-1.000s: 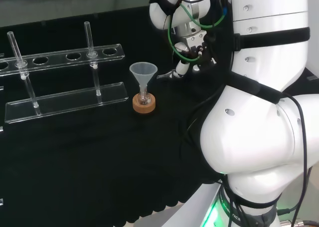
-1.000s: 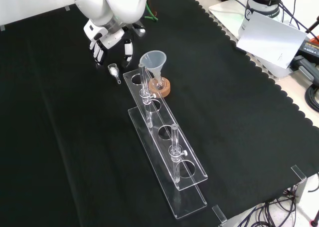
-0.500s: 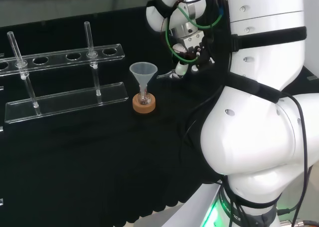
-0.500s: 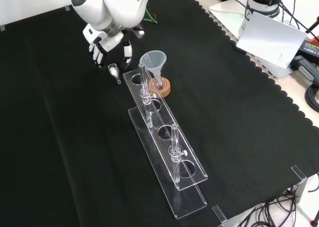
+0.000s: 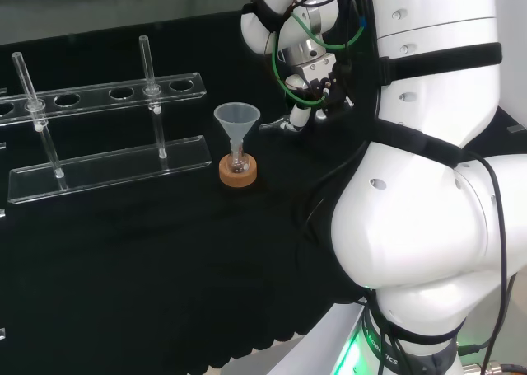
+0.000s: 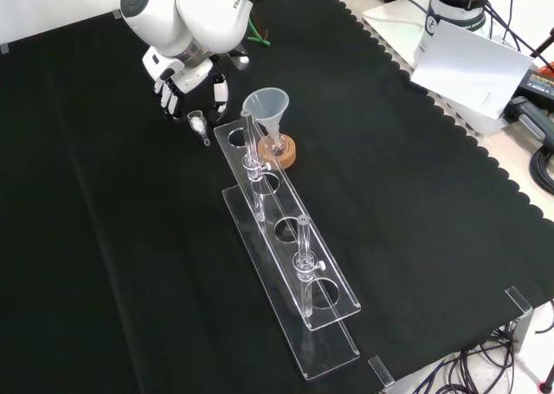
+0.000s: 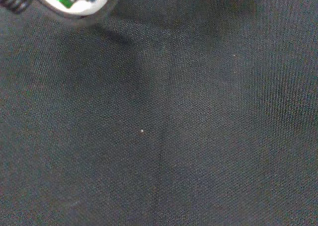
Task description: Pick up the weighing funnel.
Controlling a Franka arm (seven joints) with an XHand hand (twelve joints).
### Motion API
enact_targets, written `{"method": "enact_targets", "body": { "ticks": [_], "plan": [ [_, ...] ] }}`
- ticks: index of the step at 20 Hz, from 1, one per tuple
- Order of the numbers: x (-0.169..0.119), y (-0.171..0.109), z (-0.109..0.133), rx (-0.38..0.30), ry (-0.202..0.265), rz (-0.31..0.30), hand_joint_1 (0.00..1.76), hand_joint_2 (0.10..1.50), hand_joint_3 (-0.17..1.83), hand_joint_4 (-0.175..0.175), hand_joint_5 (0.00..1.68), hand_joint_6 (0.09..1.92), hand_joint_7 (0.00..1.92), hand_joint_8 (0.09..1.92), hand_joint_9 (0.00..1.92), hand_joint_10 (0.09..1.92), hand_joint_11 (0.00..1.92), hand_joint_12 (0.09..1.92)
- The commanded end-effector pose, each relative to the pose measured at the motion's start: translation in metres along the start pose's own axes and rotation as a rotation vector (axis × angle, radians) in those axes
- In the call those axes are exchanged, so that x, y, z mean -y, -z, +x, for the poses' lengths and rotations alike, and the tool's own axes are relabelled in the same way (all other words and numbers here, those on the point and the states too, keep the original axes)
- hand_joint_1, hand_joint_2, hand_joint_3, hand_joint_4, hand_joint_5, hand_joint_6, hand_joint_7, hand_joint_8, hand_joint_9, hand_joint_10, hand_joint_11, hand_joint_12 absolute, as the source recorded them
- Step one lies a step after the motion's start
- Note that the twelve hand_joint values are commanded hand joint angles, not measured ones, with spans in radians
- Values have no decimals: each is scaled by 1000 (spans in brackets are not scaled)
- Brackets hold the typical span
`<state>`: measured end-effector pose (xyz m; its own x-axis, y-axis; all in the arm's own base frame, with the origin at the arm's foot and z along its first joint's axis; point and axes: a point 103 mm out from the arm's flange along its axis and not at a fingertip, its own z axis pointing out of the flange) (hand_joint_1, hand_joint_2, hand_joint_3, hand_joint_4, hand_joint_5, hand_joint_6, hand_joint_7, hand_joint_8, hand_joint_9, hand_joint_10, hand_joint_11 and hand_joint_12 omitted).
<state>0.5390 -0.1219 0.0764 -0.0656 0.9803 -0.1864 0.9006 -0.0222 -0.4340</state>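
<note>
The weighing funnel, a small clear scoop with a short stem, lies on the black cloth just left of the rack's far end in the front view. In the head view it is a faint clear piece right of the big funnel. The hand hangs just above and behind it with its fingers pointing down and spread, holding nothing. From the head view the hand shows below the wrist, with a fingertip close to the weighing funnel. A blurred white part of the hand sits over bare cloth in the wrist view.
The big funnel stands in a small flask on a cork ring close to the right of the hand in the front view. A long clear tube rack with upright tubes runs toward the near edge. The arm's white links fill the head view's right.
The hand has shifted a little to the left in both views, closer over the weighing funnel. The weighing funnel, big funnel and rack have not moved.
</note>
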Motion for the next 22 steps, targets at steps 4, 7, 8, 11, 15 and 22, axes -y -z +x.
{"method": "enact_targets", "body": {
  "ticks": [4,7,8,11,15,22],
  "plan": [
    [-8,-5,2,3,0,9,877,602,567,3,707,728,556,675,773,485,495,1303],
    [-10,-6,2,4,0,14,878,603,569,3,708,731,557,676,773,486,496,1303],
    [-10,-6,2,7,-1,13,878,603,569,3,709,732,557,676,773,486,496,1303],
    [-11,-7,2,8,-2,19,878,603,570,4,717,737,557,676,773,487,497,1303],
    [-12,-7,3,7,-2,19,880,606,572,8,743,746,557,677,774,488,498,1303],
    [-13,-3,4,16,-14,8,950,708,506,77,948,761,573,680,787,494,507,1302]
  ]
}}
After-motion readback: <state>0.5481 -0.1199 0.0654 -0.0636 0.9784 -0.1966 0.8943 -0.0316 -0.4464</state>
